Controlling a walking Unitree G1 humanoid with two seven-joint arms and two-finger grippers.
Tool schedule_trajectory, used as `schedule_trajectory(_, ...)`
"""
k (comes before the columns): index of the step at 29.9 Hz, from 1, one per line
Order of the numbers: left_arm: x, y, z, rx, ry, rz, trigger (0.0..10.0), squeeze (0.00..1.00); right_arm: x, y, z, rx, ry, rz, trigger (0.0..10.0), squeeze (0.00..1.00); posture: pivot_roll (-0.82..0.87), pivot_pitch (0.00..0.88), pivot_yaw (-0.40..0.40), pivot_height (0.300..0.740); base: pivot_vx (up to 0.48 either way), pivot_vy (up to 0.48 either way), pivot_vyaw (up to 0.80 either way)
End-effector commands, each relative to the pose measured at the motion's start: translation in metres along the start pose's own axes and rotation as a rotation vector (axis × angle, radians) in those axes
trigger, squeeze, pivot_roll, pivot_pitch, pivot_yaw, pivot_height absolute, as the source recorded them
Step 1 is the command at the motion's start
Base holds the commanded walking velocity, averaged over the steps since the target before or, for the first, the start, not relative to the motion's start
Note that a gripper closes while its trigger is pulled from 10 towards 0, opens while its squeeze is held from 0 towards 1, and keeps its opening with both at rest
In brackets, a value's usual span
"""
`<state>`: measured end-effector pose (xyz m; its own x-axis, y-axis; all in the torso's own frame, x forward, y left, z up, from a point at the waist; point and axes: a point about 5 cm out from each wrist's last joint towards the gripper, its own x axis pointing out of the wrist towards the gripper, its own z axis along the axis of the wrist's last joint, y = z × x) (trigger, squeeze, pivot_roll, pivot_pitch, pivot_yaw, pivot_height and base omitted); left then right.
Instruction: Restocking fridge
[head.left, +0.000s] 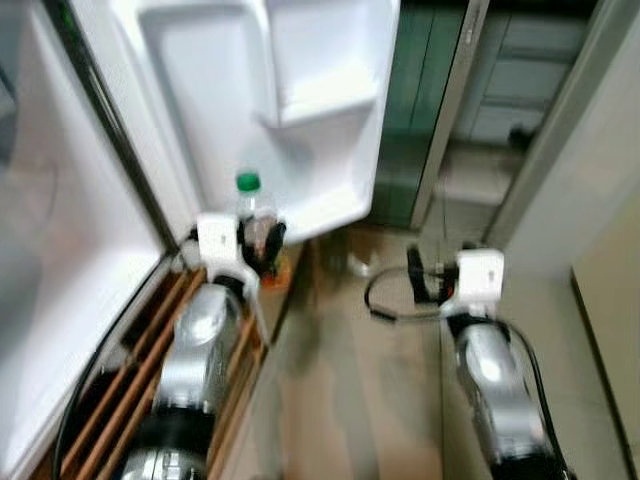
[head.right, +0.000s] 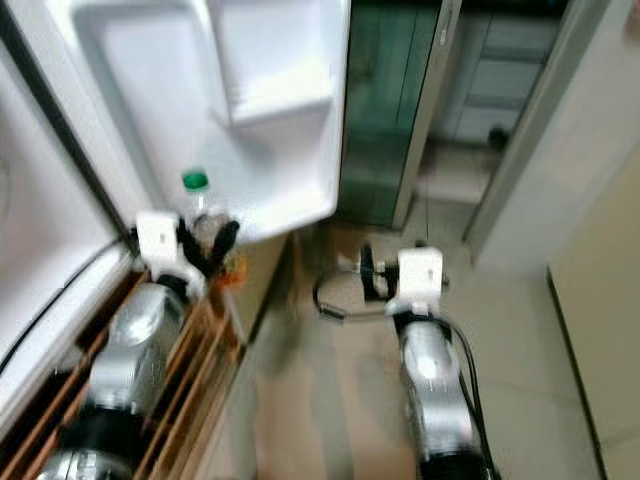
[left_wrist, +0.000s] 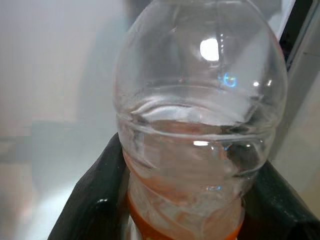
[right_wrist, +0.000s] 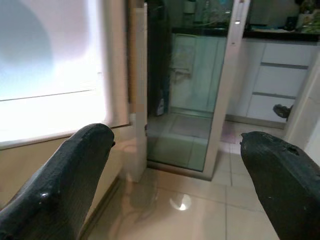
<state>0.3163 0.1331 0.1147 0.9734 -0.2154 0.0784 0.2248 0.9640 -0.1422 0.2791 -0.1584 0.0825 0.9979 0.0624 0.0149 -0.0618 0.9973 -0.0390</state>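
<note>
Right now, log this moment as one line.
left pincer: shut on bottle | right pincer: open | fridge door: open

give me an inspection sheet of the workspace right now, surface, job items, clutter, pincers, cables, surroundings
Surface: tiled floor; wooden slats under the left arm.
Job's things: clear bottle with green cap, orange band, held before the open fridge door shelves.
Clutter: nothing seen.
Pincers: left pincer shut on the bottle; right pincer open, empty.
Cables: black cable looped beside the right wrist.
Surroundings: glass door, white drawers.
</note>
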Motion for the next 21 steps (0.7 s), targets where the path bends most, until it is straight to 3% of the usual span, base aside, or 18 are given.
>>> schedule_trajectory(1, 0.007, 0.012, 0.008, 0.103, -0.011, 0.154, 10.0, 0.00, 0.001, -0.005, 0.005, -0.011, -0.018, -0.008, 10.0, 0.00, -0.19, 0.000, 0.041, 0.740, 0.000, 0.000, 0.00)
schedule_trajectory(4, 0.008, 0.021, 0.010, 0.172, -0.001, 0.226, 10.0, 0.00, 0.001, -0.004, 0.006, -0.012, -0.021, 0.001, 10.0, 0.00, -0.20, 0.000, 0.042, 0.740, 0.000, 0.000, 0.00)
schedule_trajectory(6, 0.010, 0.022, 0.014, 0.165, -0.018, 0.235, 10.0, 0.00, 0.001, -0.003, 0.006, -0.013, -0.022, 0.008, 10.0, 0.00, -0.20, 0.000, 0.042, 0.740, 0.000, 0.000, 0.00)
schedule_trajectory(8, 0.013, 0.019, 0.019, 0.151, -0.040, 0.225, 10.0, 0.00, 0.001, -0.002, 0.007, -0.013, -0.022, 0.015, 10.0, 0.00, -0.20, 0.000, 0.044, 0.740, 0.000, 0.000, 0.00)
schedule_trajectory(14, 0.018, 0.016, 0.008, 0.237, -0.039, 0.208, 10.0, 0.00, 0.000, 0.000, 0.008, -0.015, -0.021, 0.038, 10.0, 0.00, -0.22, 0.000, 0.028, 0.740, 0.000, 0.000, 0.00)
schedule_trajectory(17, 0.022, 0.016, 0.004, 0.225, -0.048, 0.212, 10.0, 0.00, -0.001, 0.000, 0.009, -0.023, -0.019, 0.049, 10.0, 0.00, -0.24, 0.000, 0.022, 0.740, 0.000, 0.000, 0.00)
schedule_trajectory(21, 0.030, 0.005, 0.003, 0.220, -0.110, 0.183, 10.0, 0.00, -0.007, -0.007, 0.011, -0.054, -0.013, 0.052, 10.0, 0.00, -0.28, 0.000, 0.001, 0.740, 0.000, 0.000, 0.00)
